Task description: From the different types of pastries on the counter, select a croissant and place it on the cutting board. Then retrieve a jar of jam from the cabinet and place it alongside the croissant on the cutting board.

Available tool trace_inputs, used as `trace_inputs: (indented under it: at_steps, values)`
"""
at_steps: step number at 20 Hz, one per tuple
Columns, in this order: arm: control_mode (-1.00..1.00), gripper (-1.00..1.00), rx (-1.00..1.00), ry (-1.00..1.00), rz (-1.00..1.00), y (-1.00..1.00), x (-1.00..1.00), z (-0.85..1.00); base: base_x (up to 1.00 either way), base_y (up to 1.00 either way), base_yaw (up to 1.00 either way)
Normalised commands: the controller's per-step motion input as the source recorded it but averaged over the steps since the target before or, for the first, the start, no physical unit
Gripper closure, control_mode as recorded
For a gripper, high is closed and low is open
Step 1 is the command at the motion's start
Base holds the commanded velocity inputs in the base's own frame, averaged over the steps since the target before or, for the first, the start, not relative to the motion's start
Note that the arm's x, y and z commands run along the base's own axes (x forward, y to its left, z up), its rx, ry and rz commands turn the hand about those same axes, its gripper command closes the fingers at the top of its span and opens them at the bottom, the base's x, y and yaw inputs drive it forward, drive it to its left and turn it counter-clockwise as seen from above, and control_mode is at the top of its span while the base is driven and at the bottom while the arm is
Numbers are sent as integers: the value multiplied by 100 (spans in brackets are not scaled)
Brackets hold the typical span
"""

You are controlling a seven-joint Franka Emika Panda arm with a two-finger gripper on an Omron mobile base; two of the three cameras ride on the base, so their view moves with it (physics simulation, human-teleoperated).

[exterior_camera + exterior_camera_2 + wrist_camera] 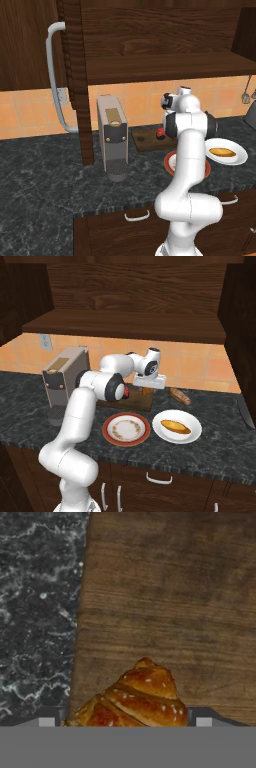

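Croissant (142, 694) sits between my gripper (125, 722) tips over the cutting board (165, 592), jaws open, not yet clamped on it. Looks light and flaky, so I'd grip gently across the thick middle. Jam jar (160, 133) sits on the board.
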Motion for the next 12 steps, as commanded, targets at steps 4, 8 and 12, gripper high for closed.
trace_inputs:
  at_steps: [4,8,12]
  values:
    - [-100,100,0,-2,11,0,-55,-23,0,0,0]
    - [-100,100,0,-15,9,0,-78,-2,0,0,0]
    - [-100,100,-1,-11,10,2,-33,-21,0,0,0]
